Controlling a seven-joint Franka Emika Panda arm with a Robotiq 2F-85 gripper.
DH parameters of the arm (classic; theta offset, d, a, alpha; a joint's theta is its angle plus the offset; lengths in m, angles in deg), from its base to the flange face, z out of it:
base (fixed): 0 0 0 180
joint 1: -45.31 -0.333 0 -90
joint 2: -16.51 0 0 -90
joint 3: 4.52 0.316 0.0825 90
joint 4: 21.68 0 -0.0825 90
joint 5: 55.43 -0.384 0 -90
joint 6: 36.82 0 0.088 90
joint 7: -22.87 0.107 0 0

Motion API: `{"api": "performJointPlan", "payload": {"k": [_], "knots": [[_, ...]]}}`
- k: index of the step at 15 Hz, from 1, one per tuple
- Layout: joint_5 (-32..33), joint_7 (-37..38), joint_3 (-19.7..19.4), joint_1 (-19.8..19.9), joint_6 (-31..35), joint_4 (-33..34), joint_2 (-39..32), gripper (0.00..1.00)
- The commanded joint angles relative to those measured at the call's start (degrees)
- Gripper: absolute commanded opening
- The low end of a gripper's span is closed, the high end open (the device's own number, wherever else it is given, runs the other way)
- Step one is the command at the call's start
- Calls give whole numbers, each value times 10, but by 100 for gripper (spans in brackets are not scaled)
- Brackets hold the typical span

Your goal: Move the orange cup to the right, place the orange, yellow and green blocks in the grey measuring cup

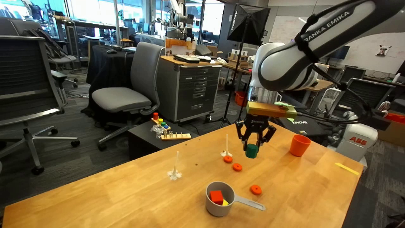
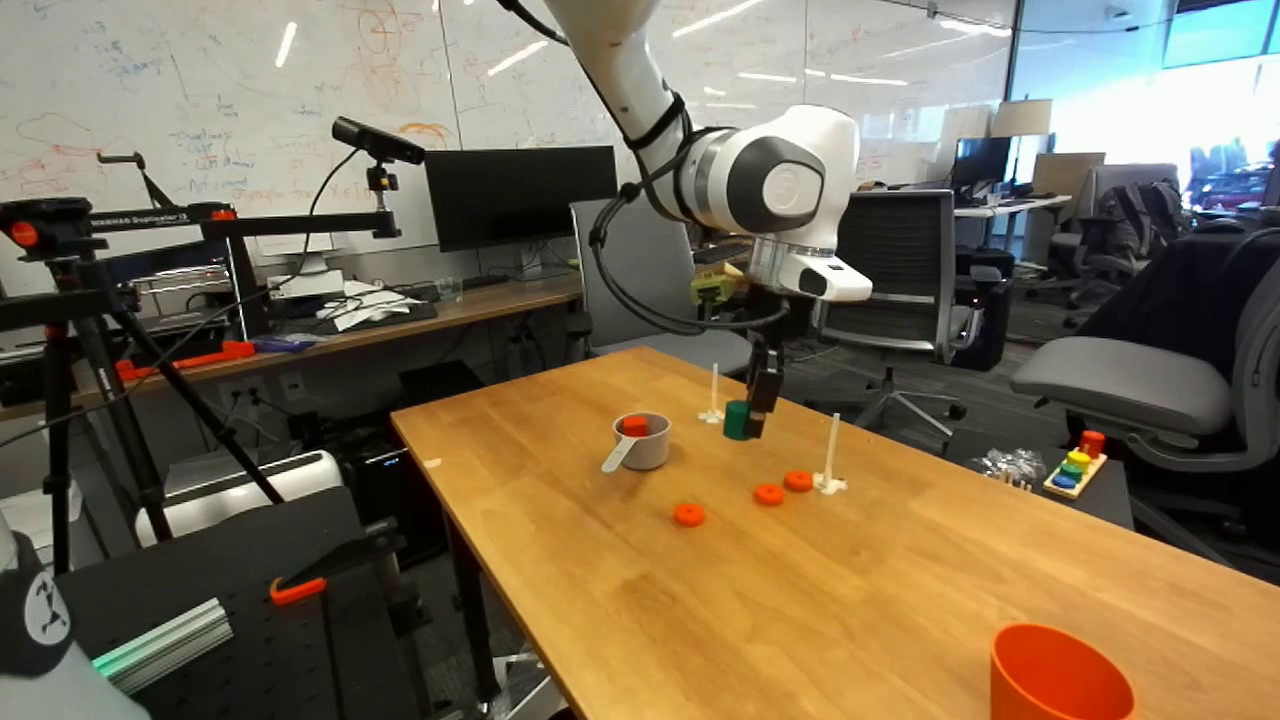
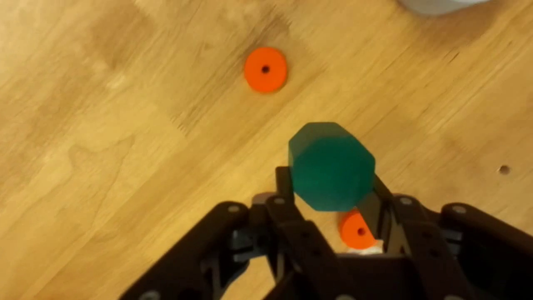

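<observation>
The gripper [image 1: 252, 146] is grasping the green block [image 1: 252, 152] and holds it above the worktop [image 1: 120, 193], right of centre in an exterior view. In the wrist view its fingers [image 3: 285, 183] touch the block on the left and right, below the middle of the frame. The grey measuring cup [image 1: 212, 209] stands upright at the bottom centre of an exterior view, its handle pointing to the lower right; the orange-red block [image 1: 216, 197] and part of the yellow block [image 1: 225, 202] show inside. Well apart from it, the orange cup [image 1: 299, 147] stands upright at the right of the frame; in an exterior view the orange cup [image 2: 1060, 665] is cut off by the bottom edge at lower right. Three orange discs [image 1: 255, 191] lie flat on the worktop, two of them near a white peg [image 1: 227, 145]. Another white peg [image 1: 176, 161] stands farther left in the frame.
</observation>
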Motion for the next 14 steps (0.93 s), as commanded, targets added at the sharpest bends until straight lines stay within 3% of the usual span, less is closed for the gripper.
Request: {"api": "performJointPlan", "payload": {"k": [1,4,14], "knots": [[-32,-29,31,-3,-49,9,13,17],[-26,-14,38,-28,-72,24,-1,17],[60,68,10,-127,-63,61,-60,17]]}}
